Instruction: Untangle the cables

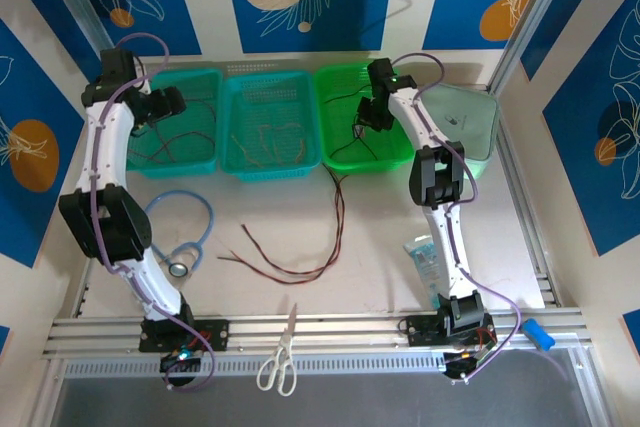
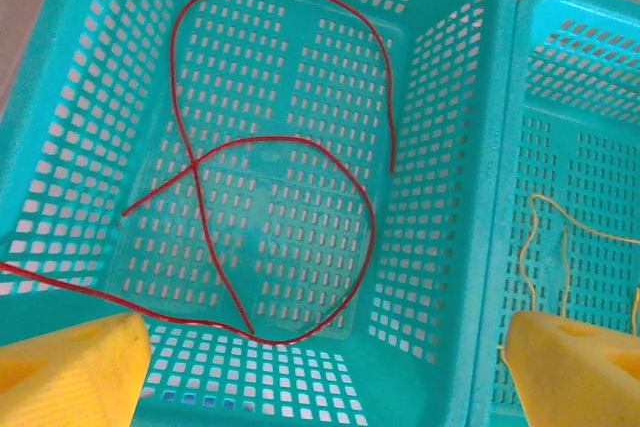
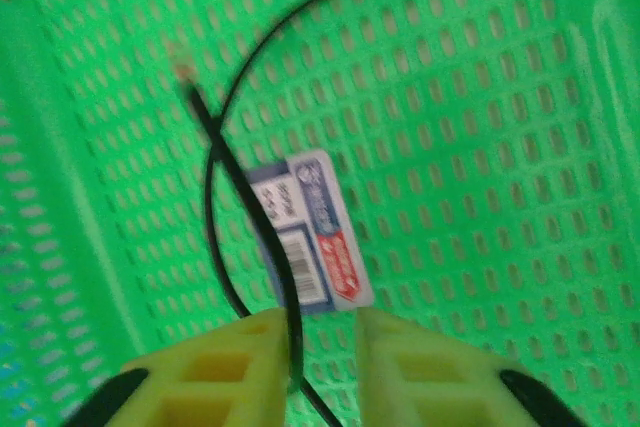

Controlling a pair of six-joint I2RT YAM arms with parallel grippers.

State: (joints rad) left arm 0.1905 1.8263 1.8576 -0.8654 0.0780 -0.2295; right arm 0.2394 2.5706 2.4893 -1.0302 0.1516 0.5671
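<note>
- Left gripper [image 2: 320, 367]: yellow fingers [image 2: 70, 372] spread wide with nothing between them, poised above the left teal basket [image 2: 450, 187].
- Two red cables: lie loose on the floor of the left teal basket, each curved and crossing the other. One end runs up and over the basket's rim at the lower left of the left wrist view.
- Yellow cable [image 2: 545, 247]: thin and wavy, on the floor of the middle teal basket [image 1: 235, 152], which touches the left basket's side.
- Right gripper [image 3: 325, 367]: jaws parted by a narrow gap, down inside the green basket [image 3: 480, 97].
- Black cable [image 3: 215, 147]: curves across the green basket floor and passes through the gap between the right gripper's fingers, close against one finger's inner edge. The gap is wider than the cable, so it is not pinched.
- Printed label [image 3: 310, 232]: white, blue and red, flat on the green basket floor, partly crossed by the black cable.
- Dark and red strands [image 1: 300, 269]: come out from under the green basket's front left corner and sweep in a curve across the table in front of the baskets.
- Stethoscope [image 1: 190, 237]: light-blue tube coiled on the table beside the left arm.
- Scissors [image 1: 280, 352]: white-handled, on the near rail between the arm bases.
- Clear packet [image 1: 425, 255]: on the table beside the right arm.
- Blue object [image 1: 538, 333]: at the near right corner.
- Grey-green tray [image 1: 468, 119]: just right of the green basket.
</note>
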